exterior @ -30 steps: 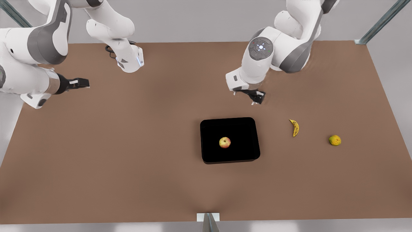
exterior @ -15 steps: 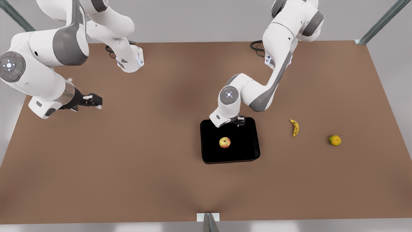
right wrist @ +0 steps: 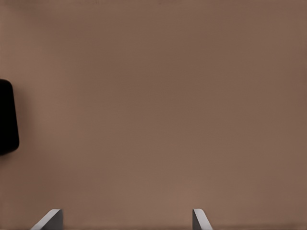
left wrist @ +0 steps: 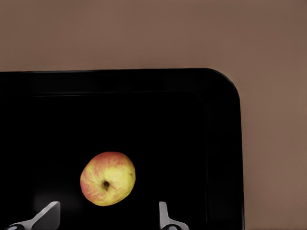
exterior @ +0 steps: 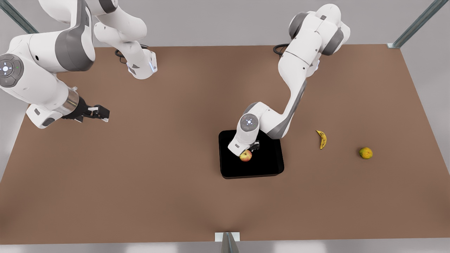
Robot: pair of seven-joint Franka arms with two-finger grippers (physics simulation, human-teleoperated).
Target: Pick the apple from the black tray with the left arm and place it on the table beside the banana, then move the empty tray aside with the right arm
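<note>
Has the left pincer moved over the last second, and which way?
Yes. The left pincer, open, has come from bare table behind the black tray down toward the front view's near edge, now over the apple.

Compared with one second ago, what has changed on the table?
The left gripper came down from behind the black tray to just above the apple, fingers open, nothing grasped. The right gripper, at the front view's left, shifted slightly and waits open. The apple, tray, banana and the other round fruit stayed in place.
</note>
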